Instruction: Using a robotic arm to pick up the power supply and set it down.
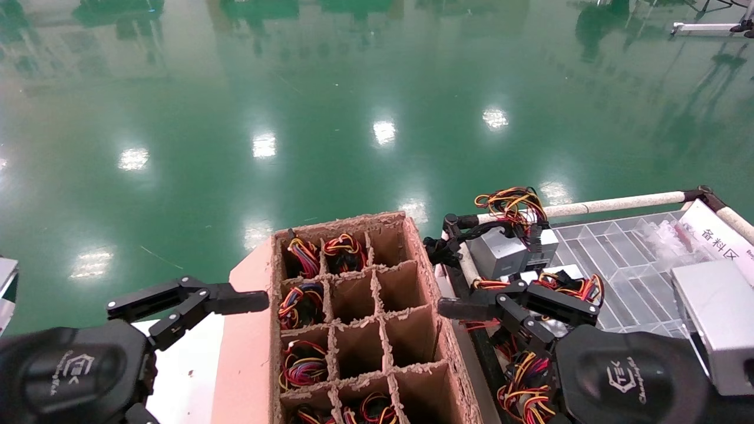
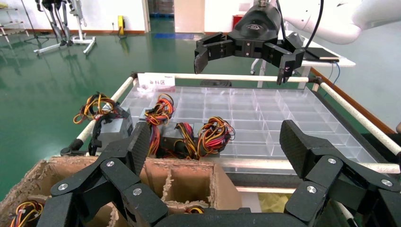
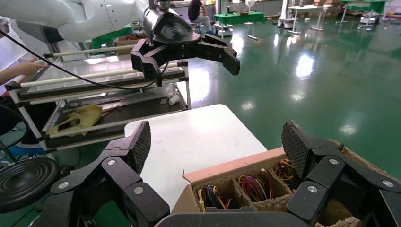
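A grey power supply (image 1: 498, 253) with its red, yellow and black wires (image 1: 512, 203) lies at the far-left corner of the clear tray (image 1: 618, 259). More power supplies (image 2: 176, 136) lie beside it, and one (image 2: 113, 127) shows at the tray's corner. My right gripper (image 1: 471, 312) hovers open and empty over these units, pointing toward the cardboard box (image 1: 359, 318). In its own view, the right gripper (image 3: 217, 142) frames the box's cells. My left gripper (image 1: 224, 306) is open and empty beside the box's left wall; in its own view the left gripper (image 2: 215, 142) faces the tray.
The divided cardboard box holds wire bundles (image 1: 303, 362) in several cells, while others stand bare. It sits on a white table (image 3: 198, 137). A padded rail (image 1: 612, 205) borders the tray, with a label card (image 1: 716, 235) and a large grey box (image 1: 718, 318) at right. Green floor lies beyond.
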Controlling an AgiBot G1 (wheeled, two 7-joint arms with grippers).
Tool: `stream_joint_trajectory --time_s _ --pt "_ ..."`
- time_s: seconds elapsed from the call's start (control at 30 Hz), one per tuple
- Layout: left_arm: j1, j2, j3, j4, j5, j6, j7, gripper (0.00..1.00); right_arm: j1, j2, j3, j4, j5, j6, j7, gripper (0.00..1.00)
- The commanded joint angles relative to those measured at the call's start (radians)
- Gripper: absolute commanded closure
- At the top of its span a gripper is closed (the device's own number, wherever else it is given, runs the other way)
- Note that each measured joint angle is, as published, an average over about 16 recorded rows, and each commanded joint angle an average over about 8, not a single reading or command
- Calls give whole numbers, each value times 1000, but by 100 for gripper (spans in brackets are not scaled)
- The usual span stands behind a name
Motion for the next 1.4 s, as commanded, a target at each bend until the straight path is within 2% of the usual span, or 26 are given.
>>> stream_joint_trajectory --time_s 0.03,1.4 --pt "0 0 0 0 0 0 0 0 0 0 0 0 0 0 0 0" --pt "0 0 0 0 0 0 0 0 0 0 0 0 0 0 0 0"
